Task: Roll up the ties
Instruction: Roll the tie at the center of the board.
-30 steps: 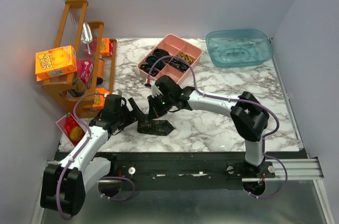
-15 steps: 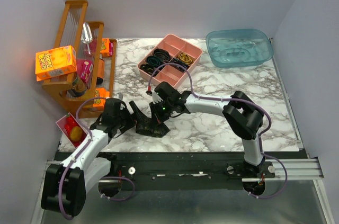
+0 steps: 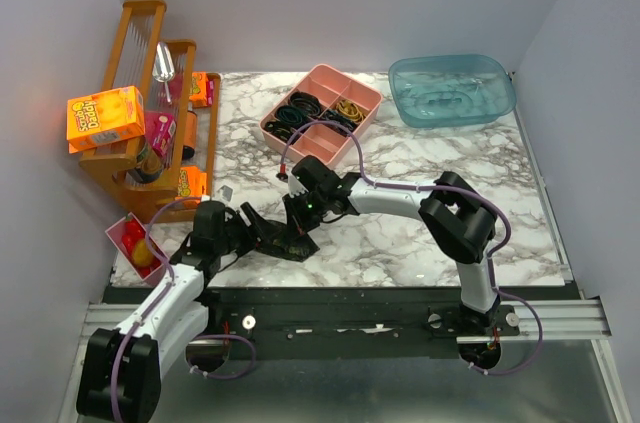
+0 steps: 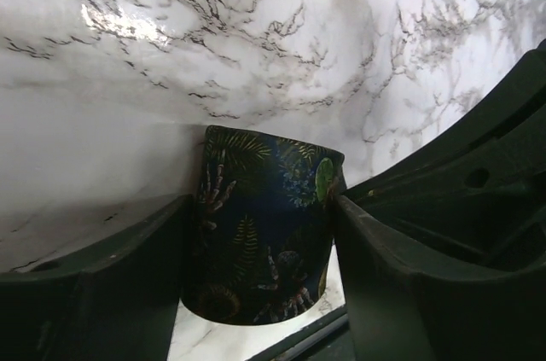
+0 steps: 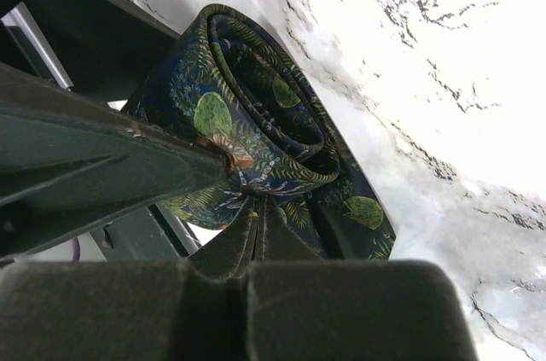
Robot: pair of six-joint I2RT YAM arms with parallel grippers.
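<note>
Working remotely, I have the rolled tie [image 3: 287, 242] on the marble surface [image 3: 420, 233] near its front edge, clamped between my left gripper [image 3: 258, 230] fingers, while my right gripper [image 3: 298, 216], from the far side, presses its closed fingertips against the roll.

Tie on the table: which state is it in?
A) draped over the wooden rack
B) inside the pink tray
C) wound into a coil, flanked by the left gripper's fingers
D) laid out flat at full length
C: the right wrist view shows the tie wound in coiled layers, and the left wrist view shows it sitting between the fingers of the left gripper.
</note>
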